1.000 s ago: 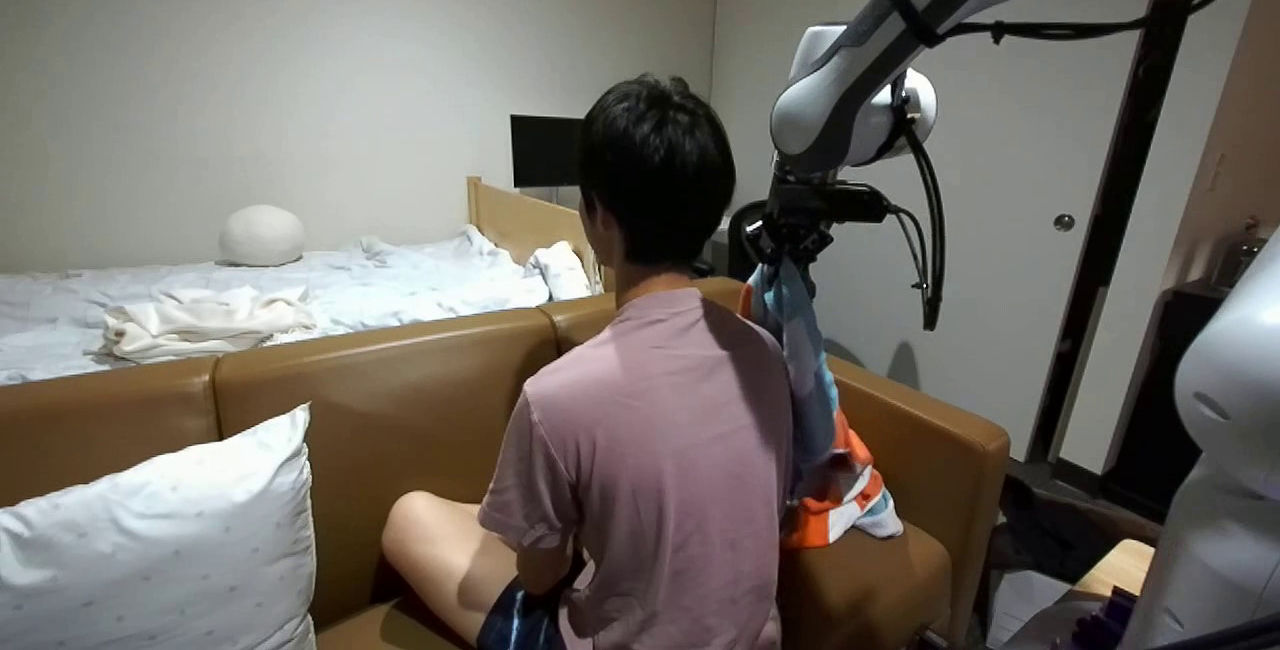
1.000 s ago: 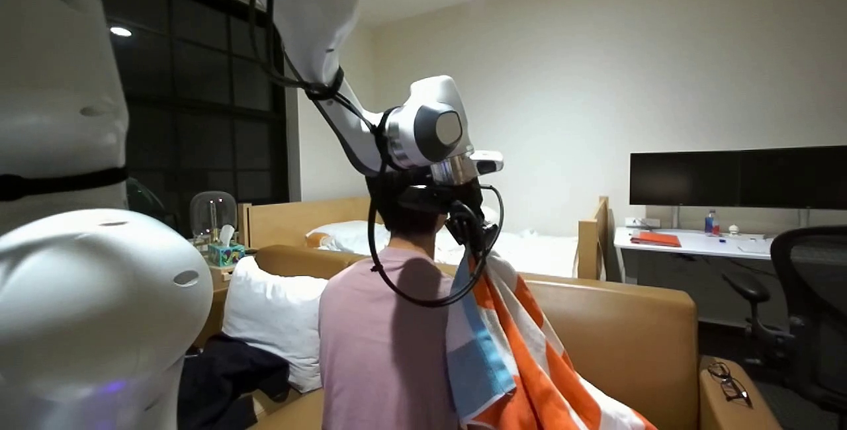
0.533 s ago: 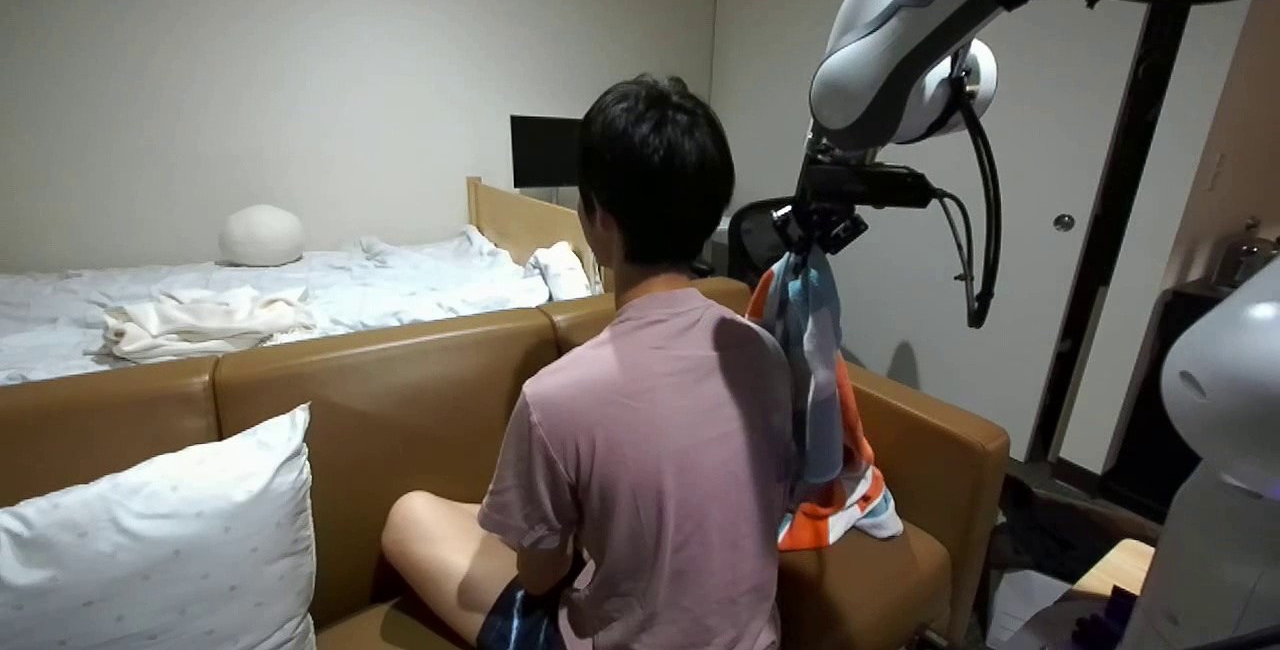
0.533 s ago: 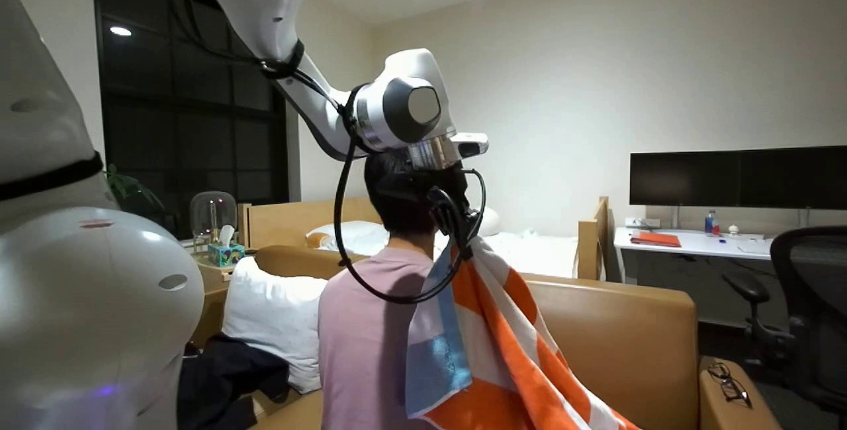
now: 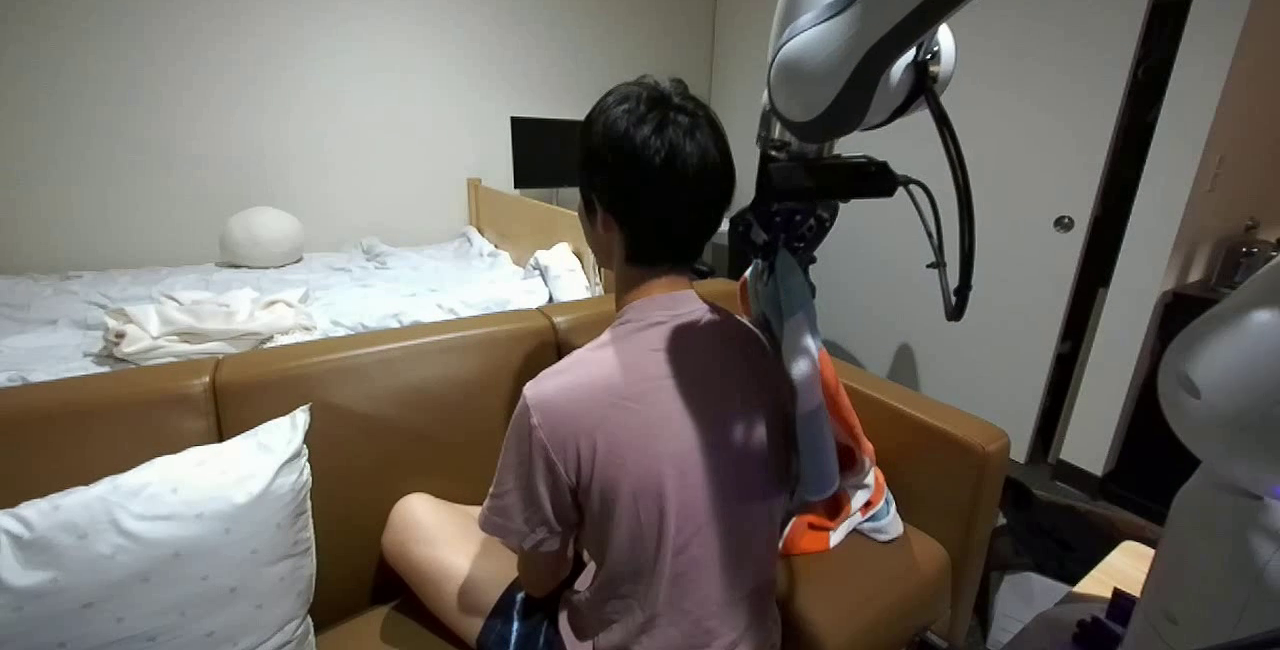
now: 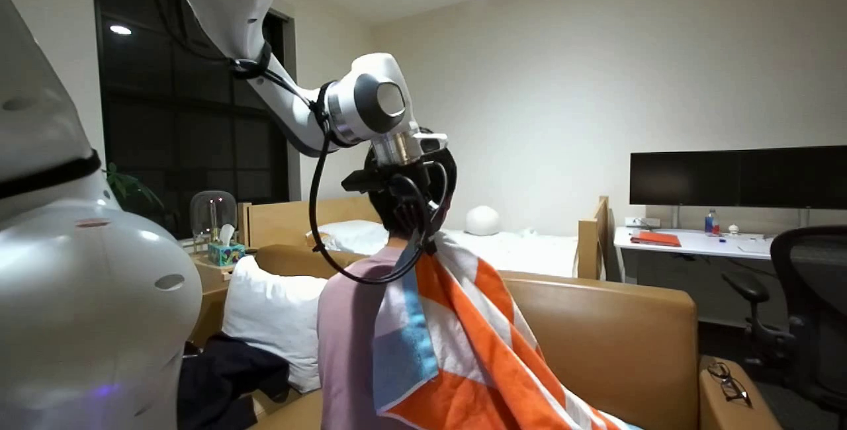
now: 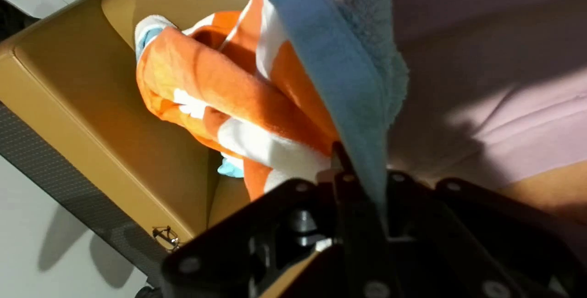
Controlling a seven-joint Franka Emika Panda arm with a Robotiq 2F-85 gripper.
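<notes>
The gripper [image 5: 785, 248] is clenched on the upper end of an orange, white and blue towel [image 6: 463, 344]. The towel hangs from it beside the seated person [image 5: 640, 410], and its lower part lies gathered on the seat of the sofa [image 6: 609, 344]; whether the cloth touches the person, I cannot tell. I judge this towel as soft, light and not fragile, with a surface which hardly slips; a pinch at its blue band, as the wrist view shows, should be sufficient, though the limp lower part may drag. The nearest limits are the person's head [image 5: 657, 170], near the gripper, and the sofa's top edge. More room seems to be away from the person, toward the pale door [image 5: 980, 230]. Glasses [image 6: 730, 384] lie on an armrest [image 6: 741, 418].
</notes>
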